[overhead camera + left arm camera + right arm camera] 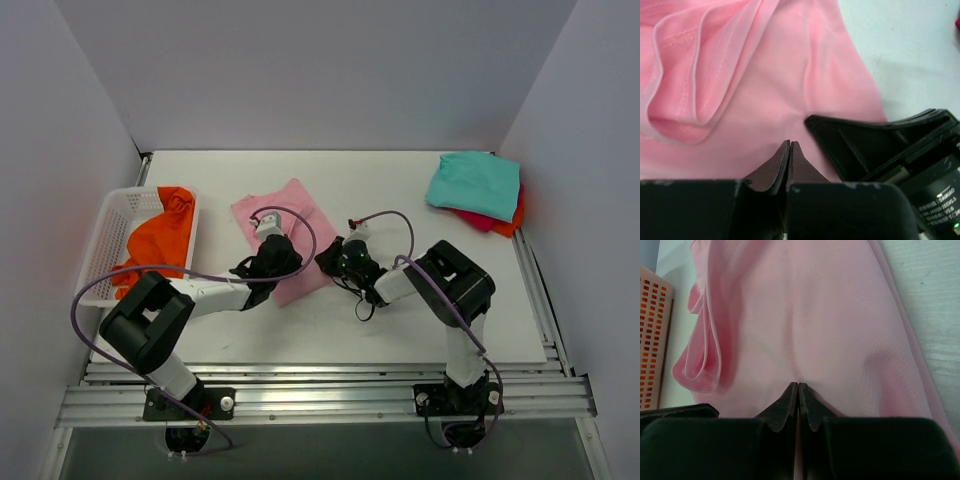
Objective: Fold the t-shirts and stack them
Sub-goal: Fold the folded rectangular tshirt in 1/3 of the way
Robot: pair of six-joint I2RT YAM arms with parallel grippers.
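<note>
Right gripper pinching pink shirt (290, 215), which is lying mid-table with layers doubling over.
Left gripper (790, 145): fingers pressing tight together, empty, hovering over pink shirt.
Right gripper (798, 386): fingers likewise pressing shut, nipping pink cloth at shirt's 4 o'clock edge, crease running up from tips.
Teal shirt (475, 183) lying folded at table's 2 o'clock corner, resting on red shirt (480, 221).
Orange shirt (165, 238) spilling over basket (108, 235) at table's 9 o'clock side.
</note>
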